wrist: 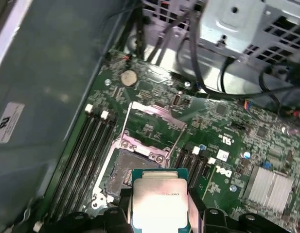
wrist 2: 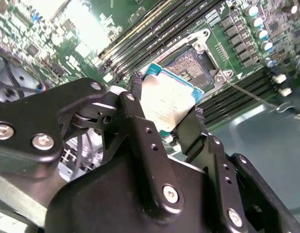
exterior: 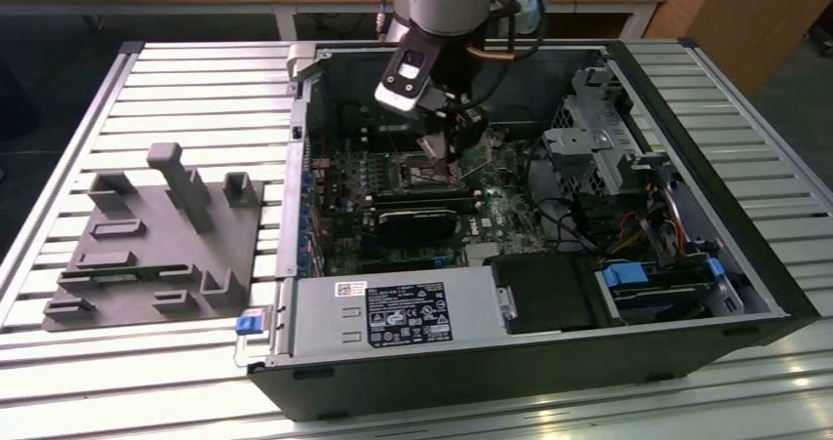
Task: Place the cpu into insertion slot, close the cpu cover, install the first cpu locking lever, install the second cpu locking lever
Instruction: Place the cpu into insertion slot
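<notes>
So the cpu [wrist: 159, 206] is sitting clamped between the two fingers [wrist 2: 140, 128] of the gripper [wrist 2: 166, 106], silvery top facing the cameras and green edge poking out past the fingertips. The pincer is only open as wide as the chip itself, pinching it by two opposite edges and touching nothing else that I can make out.

Just beyond the fingertips and a bit lower, the insertion slot [wrist: 126, 175] is lying bare, its dark centre showing, so the chip isn't seated yet. It's hanging near the slot, not over its middle. Further out past the slot, the cpu cover [wrist: 157, 112] is standing swung up, with the thin wire locking levers [wrist: 175, 141] sticking up beside it, well clear of the fingers. The long black memory slots [wrist: 84, 155] are running along either side of the socket.

My take on doing this bit well: the chip is looking tilted and turned relative to the socket in the second wrist view (could partly be the camera angle), so I'd be squaring it to the metal rim and levelling it before lowering, then letting it settle in flat with no pushing, since those socket contacts are probably bending easily. In the exterior view the arm is reaching down into the open computer case [exterior: 729, 294].
</notes>
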`<act>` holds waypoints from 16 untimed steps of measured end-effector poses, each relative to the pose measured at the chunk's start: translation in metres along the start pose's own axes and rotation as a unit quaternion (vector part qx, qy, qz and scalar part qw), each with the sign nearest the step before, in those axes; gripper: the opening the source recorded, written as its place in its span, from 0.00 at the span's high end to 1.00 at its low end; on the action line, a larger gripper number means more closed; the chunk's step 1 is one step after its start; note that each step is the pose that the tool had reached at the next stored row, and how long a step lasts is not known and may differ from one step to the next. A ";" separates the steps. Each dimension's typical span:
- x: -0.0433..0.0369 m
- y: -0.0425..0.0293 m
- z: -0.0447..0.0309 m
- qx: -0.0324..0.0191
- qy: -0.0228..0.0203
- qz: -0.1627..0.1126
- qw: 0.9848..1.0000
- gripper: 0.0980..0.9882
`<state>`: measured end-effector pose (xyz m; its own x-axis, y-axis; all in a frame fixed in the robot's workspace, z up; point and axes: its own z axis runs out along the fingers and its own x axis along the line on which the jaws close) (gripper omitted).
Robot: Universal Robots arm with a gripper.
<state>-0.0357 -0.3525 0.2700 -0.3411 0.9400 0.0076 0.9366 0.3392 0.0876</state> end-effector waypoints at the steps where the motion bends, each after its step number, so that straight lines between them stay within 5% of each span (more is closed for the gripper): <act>1: 0.0000 0.0000 0.0003 0.000 -0.001 0.009 1.000 0.51; 8: 0.0000 -0.0002 0.0024 0.000 -0.007 0.070 0.998 0.51; 16: 0.0000 -0.0004 0.0042 -0.001 -0.014 0.137 0.990 0.51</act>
<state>-0.0357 -0.3525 0.2657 -0.0716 0.9974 0.0035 0.9936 0.0711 0.0873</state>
